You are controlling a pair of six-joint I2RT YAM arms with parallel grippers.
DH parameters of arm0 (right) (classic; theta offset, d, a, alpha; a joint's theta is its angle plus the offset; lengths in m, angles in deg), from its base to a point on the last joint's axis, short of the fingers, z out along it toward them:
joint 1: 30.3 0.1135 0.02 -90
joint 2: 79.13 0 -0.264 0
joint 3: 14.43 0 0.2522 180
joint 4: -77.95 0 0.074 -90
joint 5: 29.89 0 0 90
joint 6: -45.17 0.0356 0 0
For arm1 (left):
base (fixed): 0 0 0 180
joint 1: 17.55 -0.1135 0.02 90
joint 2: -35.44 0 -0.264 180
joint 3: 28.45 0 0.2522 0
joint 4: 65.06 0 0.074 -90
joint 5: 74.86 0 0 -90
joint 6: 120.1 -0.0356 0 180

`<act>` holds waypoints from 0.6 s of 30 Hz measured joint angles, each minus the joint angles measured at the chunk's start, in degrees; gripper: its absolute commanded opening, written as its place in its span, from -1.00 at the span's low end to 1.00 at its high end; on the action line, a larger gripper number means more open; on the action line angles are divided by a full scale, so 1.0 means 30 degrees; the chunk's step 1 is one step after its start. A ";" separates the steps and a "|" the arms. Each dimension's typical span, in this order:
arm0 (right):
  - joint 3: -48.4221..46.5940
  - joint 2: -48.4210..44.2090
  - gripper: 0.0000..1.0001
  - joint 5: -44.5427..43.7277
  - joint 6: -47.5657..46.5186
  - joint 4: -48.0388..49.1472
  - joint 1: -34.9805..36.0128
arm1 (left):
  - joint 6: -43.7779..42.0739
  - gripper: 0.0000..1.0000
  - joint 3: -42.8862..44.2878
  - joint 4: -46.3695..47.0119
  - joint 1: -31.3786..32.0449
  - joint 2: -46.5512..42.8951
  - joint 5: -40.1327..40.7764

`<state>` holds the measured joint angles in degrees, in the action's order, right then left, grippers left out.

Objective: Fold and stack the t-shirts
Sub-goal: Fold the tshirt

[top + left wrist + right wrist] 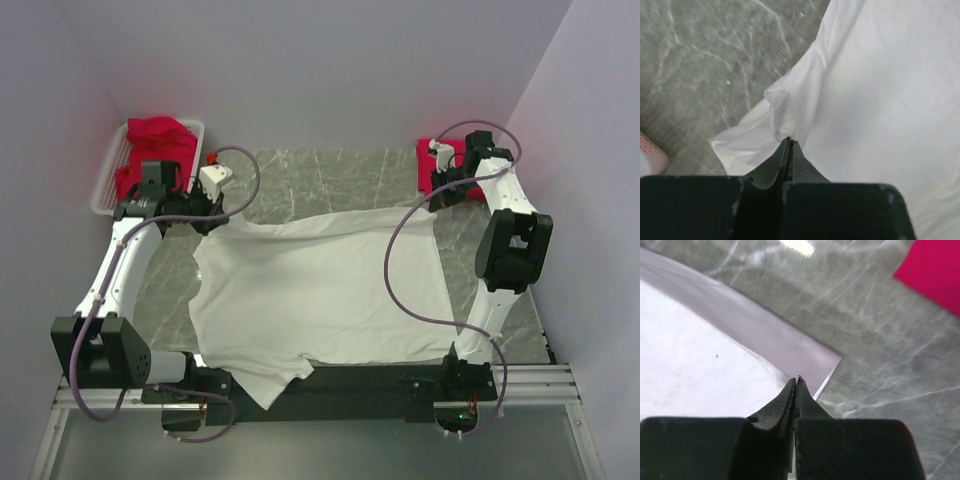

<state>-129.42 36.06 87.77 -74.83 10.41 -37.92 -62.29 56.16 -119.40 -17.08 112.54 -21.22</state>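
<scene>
While we are judging this as an early stage of the job, the white shirt is lying opened out and not yet folded, so every fold on it is still to do. It is looking mostly flat and smooth, plain white from above apart from one tiny dark speck in the right wrist view. Its near sleeve is drooping over the near edge of the table, and its far left corner is bunching into soft ridges.

At that far left corner, the left claw is clenched on a puckered fold of the cloth. At the far right corner, the right claw is clenched too. It is pinching the very tip of the hem, and the corner is lifting slightly. We are reading this as both arms gripping the far edge, ready to carry it over for a first fold.

Just beyond the far right corner of the white shirt, a red shirt is sitting on the table, perhaps the start of the stack, though we cannot tell how neatly it is folded. Beyond the far left corner, more red shirts are heaped in a basket, crumpled and waiting.
</scene>
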 measured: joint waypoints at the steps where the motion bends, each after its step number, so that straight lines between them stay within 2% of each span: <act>1: 0.0364 -0.0095 -1.00 0.0058 -0.0262 -0.0160 -0.0051 | -0.0066 -0.99 -0.0364 -0.0277 0.0000 -0.0372 -0.0022; 10: 0.3075 -0.0481 -1.00 0.0153 -0.1632 -0.0648 -0.0109 | -0.0743 -0.99 -0.3585 -0.1486 0.0000 -0.3111 0.0044; 18: 0.4583 -0.0488 -1.00 -0.0204 -0.2390 -0.0605 -0.0168 | -0.1399 -0.99 -0.5952 -0.1290 -0.0007 -0.2958 0.0656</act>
<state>-115.67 34.60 87.16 -82.00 8.59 -38.42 -66.49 38.31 -123.26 -17.10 103.66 -19.25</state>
